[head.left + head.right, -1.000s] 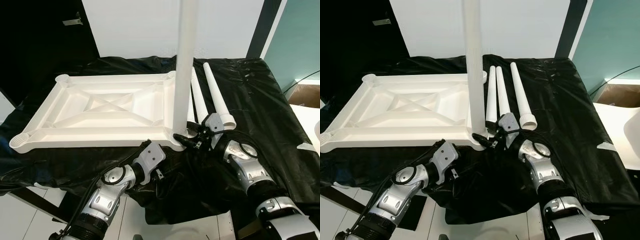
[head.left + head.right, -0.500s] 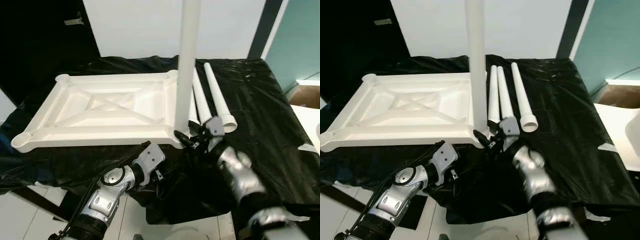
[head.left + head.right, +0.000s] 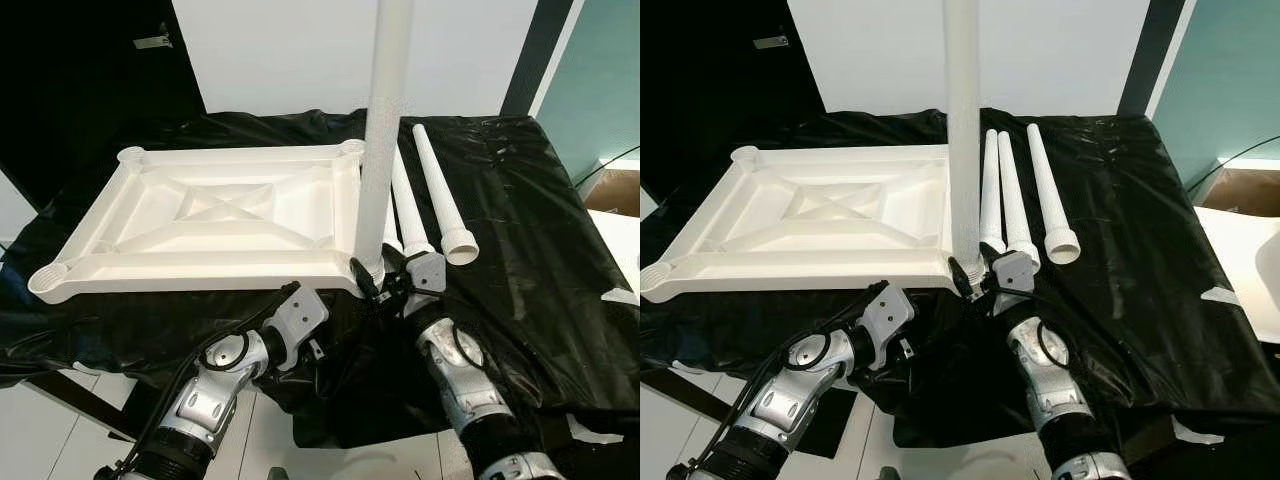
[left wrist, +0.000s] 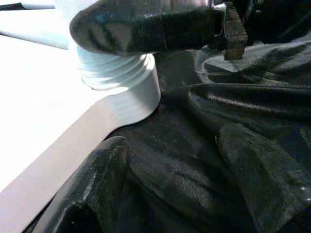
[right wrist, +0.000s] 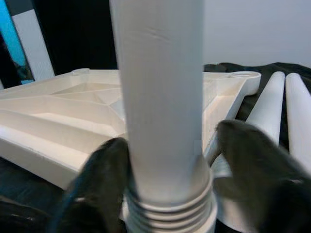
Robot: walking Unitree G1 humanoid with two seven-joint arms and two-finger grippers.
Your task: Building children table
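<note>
So far, only one leg of the children table is being mounted. In the left eye view the white table top (image 3: 215,225) lies upside down on the black sheet (image 3: 520,220) that covers the tabletop, and one leg (image 3: 383,130) stands upright in the near right corner socket (image 3: 366,272). The right gripper (image 3: 383,283) is at the foot of this leg, its fingers on both sides of it. Three loose legs (image 3: 425,195) lie just to the right of the table top, side by side, not yet used. The left gripper (image 3: 318,340) hangs below the near edge, holding nothing.

In the right eye view the same scene appears. The other three corner sockets, far left (image 3: 744,154), near left (image 3: 652,271) and far right, behind the standing leg, have no leg in them.

In the left wrist view the thread (image 4: 114,70) of the leg is visible above the socket collar, so I judge it is not screwed fully down. The left fingers (image 4: 92,189) stand wide apart over the sheet.

In the right wrist view the right fingers (image 5: 104,170) sit at both sides of the leg just above its thread, standing open around it. Three legs and the turning over remain.
</note>
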